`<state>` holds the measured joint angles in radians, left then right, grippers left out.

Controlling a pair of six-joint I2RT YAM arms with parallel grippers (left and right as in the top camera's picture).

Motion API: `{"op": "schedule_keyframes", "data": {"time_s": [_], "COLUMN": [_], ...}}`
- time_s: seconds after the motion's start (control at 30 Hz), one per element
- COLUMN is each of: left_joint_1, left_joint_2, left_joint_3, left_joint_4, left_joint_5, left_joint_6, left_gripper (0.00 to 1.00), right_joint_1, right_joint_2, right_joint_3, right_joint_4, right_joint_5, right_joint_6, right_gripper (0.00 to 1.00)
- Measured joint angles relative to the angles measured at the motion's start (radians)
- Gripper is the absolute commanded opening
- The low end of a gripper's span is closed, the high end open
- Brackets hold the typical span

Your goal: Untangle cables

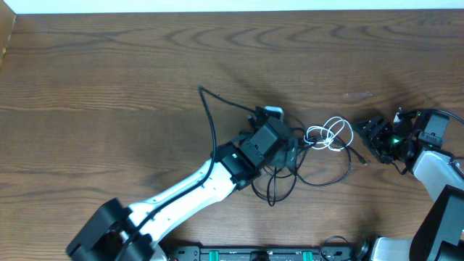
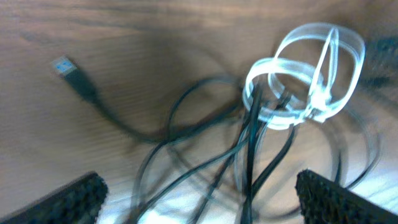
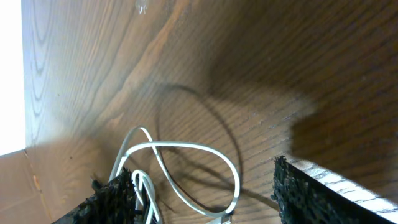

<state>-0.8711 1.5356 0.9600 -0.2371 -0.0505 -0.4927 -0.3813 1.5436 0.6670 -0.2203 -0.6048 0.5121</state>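
Brown wood-grain boards make up the table [image 1: 109,72], which fills the overhead view and carries everything else. The left arm [image 1: 188,190], white-shelled with black joints, reaches from the lower left edge up toward the middle, and its black head hangs right over the tangle. Its left fingers [image 2: 68,199] are spread wide, one at each lower corner of the left wrist view, pinching nothing; the cables lie on the table in the gap between them. The right arm [image 1: 435,170], also white and black, comes in from the right edge. Its right fingers [image 3: 305,193] stand apart too, gripping nothing, just to the right of the tangle. The thin black cables [image 1: 290,170] lie near the middle of the table in several overlapping loops that spill out below and to the right of the left arm's head. One strand runs away up and to the left, ending alone on bare wood. In the left wrist view these black strands cross one another and thread up through the white coil. The short white cable [image 1: 330,134] lies in a few small loops between the two arms, touching the black ones at its left side. In the right wrist view one white loop lies on the table between the right fingers and passes close by one of them; I cannot tell whether it touches. A small black USB plug with a blue insert [image 2: 68,68] lies flat on the wood, apart from the knot.
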Motion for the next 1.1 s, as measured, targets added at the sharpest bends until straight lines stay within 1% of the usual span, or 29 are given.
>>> {"op": "schedule_keyframes", "data": {"time_s": [0.07, 0.13, 0.17, 0.2, 0.3, 0.37, 0.53, 0.73, 0.77, 0.97, 1.1], "left_joint_1": [0.0, 0.0, 0.0, 0.0, -0.002, -0.008, -0.049, -0.053, -0.053, -0.053, -0.053], "left_joint_2": [-0.042, -0.098, -0.124, -0.14, -0.14, -0.096, 0.093, 0.261, 0.29, 0.328, 0.412], "left_joint_3": [0.012, 0.037, 0.052, 0.063, 0.074, 0.074, 0.074, 0.074, 0.074, 0.074, 0.075], "left_joint_4": [-0.057, -0.076, -0.075, -0.074, -0.066, -0.043, 0.014, 0.098, 0.138, 0.257, 0.293], "left_joint_5": [0.001, 0.032, 0.06, 0.081, 0.151, 0.168, 0.185, 0.156, 0.147, 0.124, 0.121], "left_joint_6": [0.153, 0.293, 0.352, 0.395, 0.472, 0.497, 0.558, 0.579, 0.579, 0.571, 0.569], "left_gripper": [0.98, 0.98, 0.98, 0.98, 0.98, 0.97, 0.98, 0.98, 0.98, 0.98, 0.98], "right_joint_1": [0.0, 0.0, 0.0, 0.0, 0.0, 0.0, 0.0, 0.0, 0.0, 0.0, 0.0], "right_joint_2": [0.0, 0.0, 0.0, 0.0, 0.0, 0.0, 0.0, 0.0, 0.0, 0.0, 0.0], "right_joint_3": [0.0, 0.0, 0.0, 0.001, 0.008, 0.018, 0.024, 0.024, 0.024, 0.024, 0.024], "right_joint_4": [-0.003, 0.008, 0.015, 0.016, 0.027, 0.04, 0.038, 0.004, 0.0, -0.034, -0.057], "right_joint_5": [-0.001, -0.001, -0.002, -0.013, -0.075, -0.114, -0.15, -0.162, -0.163, -0.164, -0.165], "right_joint_6": [-0.033, -0.087, -0.118, -0.142, -0.174, -0.188, -0.196, -0.206, -0.206, -0.21, -0.223], "right_gripper": [0.79, 0.87, 0.88, 0.91, 0.91, 0.91, 0.92, 0.91, 0.91, 0.91, 0.91]}}
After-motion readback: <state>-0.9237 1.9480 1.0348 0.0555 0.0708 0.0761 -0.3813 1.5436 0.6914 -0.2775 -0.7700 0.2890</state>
